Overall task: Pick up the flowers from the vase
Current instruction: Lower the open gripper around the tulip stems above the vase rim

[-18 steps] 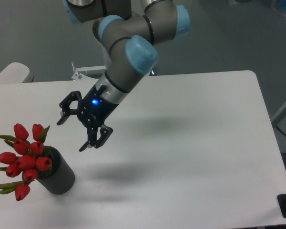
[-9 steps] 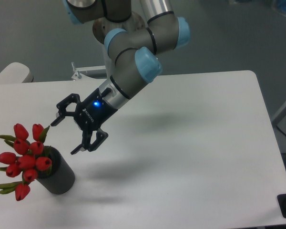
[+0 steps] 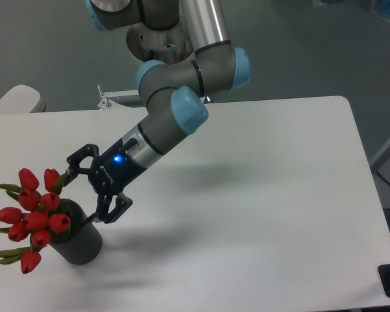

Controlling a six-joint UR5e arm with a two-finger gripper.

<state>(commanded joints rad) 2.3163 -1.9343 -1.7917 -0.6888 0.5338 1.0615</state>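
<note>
Spread hand (image 3: 78, 197) beside flowers (image 3: 34, 211) — in vase (image 3: 79, 241) — on table (image 3: 260, 208)

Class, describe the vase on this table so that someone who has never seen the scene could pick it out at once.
Start at the white table and go to its near left corner. There stands the vase, just beyond the open gripper. It is a short, dark grey cylinder, the only thing holding the flowers, a bunch of red tulip buds.
</note>
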